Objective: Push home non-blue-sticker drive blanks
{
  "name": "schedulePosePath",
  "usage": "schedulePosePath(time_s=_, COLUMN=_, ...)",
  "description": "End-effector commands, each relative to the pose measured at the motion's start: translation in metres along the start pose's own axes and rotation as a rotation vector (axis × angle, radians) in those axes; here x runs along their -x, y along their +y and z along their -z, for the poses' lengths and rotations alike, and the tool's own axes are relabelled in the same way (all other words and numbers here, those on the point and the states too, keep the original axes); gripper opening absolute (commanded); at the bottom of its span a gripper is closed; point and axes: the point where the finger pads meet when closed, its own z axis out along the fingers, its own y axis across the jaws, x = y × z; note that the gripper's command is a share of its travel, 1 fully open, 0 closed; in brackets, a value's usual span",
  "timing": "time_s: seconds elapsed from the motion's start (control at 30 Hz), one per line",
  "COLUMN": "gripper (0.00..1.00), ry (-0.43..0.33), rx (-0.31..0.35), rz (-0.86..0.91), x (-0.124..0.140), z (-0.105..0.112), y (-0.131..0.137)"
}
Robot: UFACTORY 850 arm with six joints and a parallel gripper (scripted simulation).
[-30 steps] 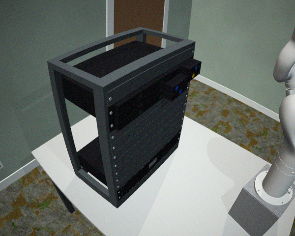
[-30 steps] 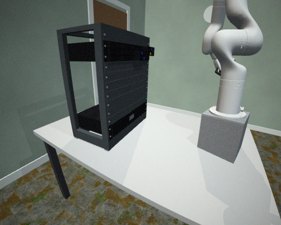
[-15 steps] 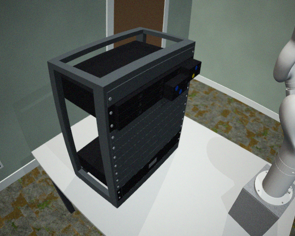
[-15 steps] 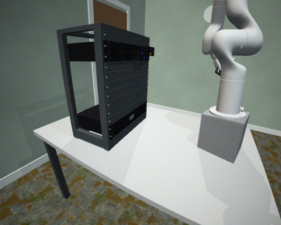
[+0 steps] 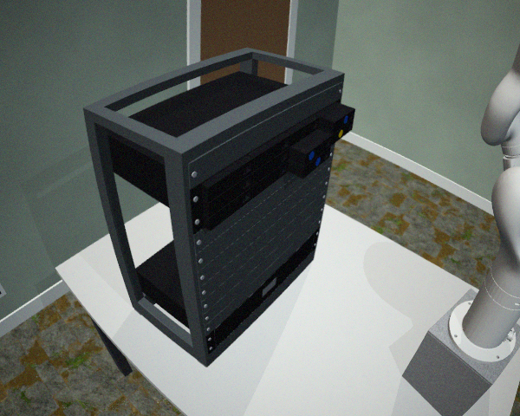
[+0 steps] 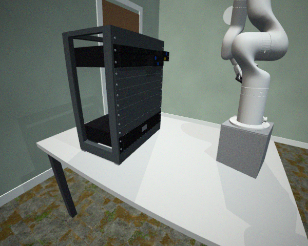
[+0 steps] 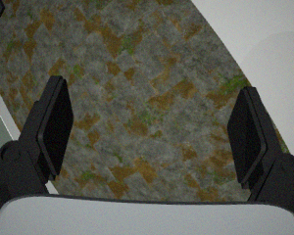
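1. Standing upright on the white table (image 5: 349, 286), the dark grey rack (image 5: 179, 147) has its tall axis vertical and its front face turned toward the table's open side and the arm.
2. Its storage chassis (image 5: 233, 178) sits at the top of the front, a low black band running across the rack's width.
3. Four drive blanks stand out of that band near its far end, each long axis pointing straight out of the front.
4. The outer pair carries a blue sticker (image 5: 345, 119) above a yellow sticker (image 5: 341, 133); the inner pair (image 5: 307, 156) shows two blue dots.
5. The white arm (image 6: 251, 79) rises from a grey pedestal (image 6: 228, 148) at the table's other end, folded high and well apart from the rack.
6. The gripper (image 7: 150, 137) has its fingers spread wide with nothing between them; only patterned carpet and a table edge show behind.
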Motion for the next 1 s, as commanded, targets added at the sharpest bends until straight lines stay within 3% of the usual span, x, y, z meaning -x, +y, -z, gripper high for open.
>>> schedulePosePath(time_s=0.0, gripper=1.0, ry=0.003, rx=-0.014, rz=0.012, x=0.0, z=0.001, y=0.001)
schedulePosePath(time_s=0.4, gripper=1.0, ry=0.014, rx=-0.07, rz=0.06, x=-0.001, z=0.005, y=0.005)
schedulePosePath(time_s=0.9, gripper=1.0, ry=0.026, rx=-0.241, rz=0.186, x=0.001, z=0.019, y=0.014)
schedulePosePath(time_s=0.97, gripper=1.0, ry=0.026, rx=-0.241, rz=0.186, x=0.001, z=0.019, y=0.014)
